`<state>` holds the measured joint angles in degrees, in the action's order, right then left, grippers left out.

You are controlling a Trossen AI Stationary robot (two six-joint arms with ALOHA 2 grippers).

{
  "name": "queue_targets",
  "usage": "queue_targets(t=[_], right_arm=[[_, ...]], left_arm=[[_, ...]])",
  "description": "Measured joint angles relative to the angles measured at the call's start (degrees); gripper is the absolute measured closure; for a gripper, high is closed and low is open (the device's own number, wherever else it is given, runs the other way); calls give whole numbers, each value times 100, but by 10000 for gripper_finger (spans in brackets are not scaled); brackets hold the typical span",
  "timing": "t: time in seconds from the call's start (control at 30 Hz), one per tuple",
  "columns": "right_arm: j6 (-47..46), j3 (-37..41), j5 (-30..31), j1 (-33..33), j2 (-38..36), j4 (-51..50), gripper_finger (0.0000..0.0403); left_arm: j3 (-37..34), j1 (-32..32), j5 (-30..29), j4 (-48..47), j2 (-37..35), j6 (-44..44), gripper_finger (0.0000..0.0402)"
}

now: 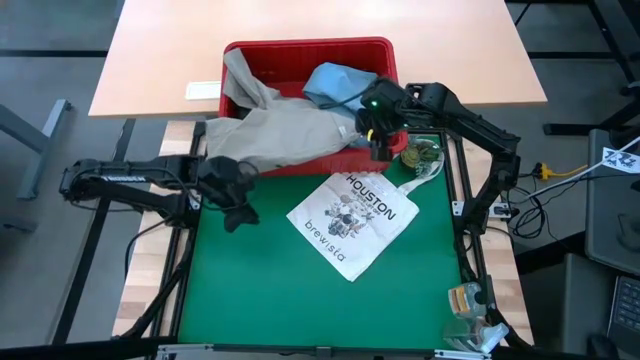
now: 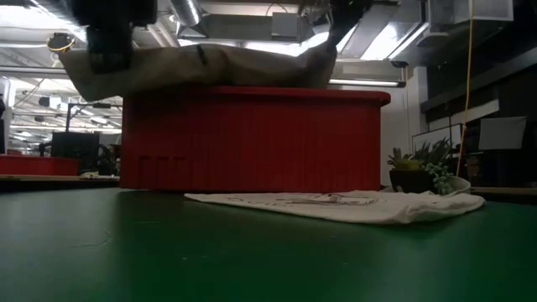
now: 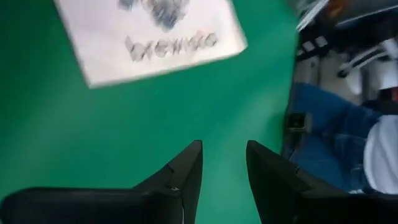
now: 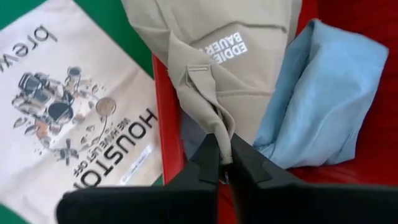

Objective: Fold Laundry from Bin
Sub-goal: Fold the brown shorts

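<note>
The red bin (image 1: 310,50) stands at the green mat's far edge. A beige garment (image 1: 285,130) lies draped over the bin's near rim, one part inside the bin and one part hanging out toward the left. A light blue shirt (image 1: 335,82) lies in the bin. My right gripper (image 1: 378,138) is at the bin's near right corner, shut on the beige garment (image 4: 249,56). My left gripper (image 1: 235,208) hovers open and empty over the mat, left of the white tote bag (image 1: 352,220). Its open fingers show in the left wrist view (image 3: 224,168). My right gripper pinches a bunched fold of the beige garment (image 4: 219,134) between its two fingers. The fingers come from above. The cloth gathers into a narrow ridge toward the fingers. The rest of the garment lies over the bin's rim (image 4: 166,130) and next to the blue shirt (image 4: 323,93).
The printed white tote bag (image 2: 352,204) lies flat on the mat in front of the bin. A small potted plant (image 1: 420,155) stands right of the bin, close to my right arm. A person in jeans (image 3: 323,143) is beyond the table's edge. Green mat (image 1: 260,290) shows at near left.
</note>
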<state>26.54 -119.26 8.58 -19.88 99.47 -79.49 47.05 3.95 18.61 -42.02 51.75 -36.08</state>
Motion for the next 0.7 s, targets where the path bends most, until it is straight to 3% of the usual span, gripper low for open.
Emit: queue_targets(t=[0.3,0.7], right_arm=[[7,0,545,2,1,-315,392],[-20,2,579,2,1,-520,390]], left_arm=[[0,-724,-1066,-486,0,-1756,314],[-2,-1017,-1264,595,-502,-1728,359]])
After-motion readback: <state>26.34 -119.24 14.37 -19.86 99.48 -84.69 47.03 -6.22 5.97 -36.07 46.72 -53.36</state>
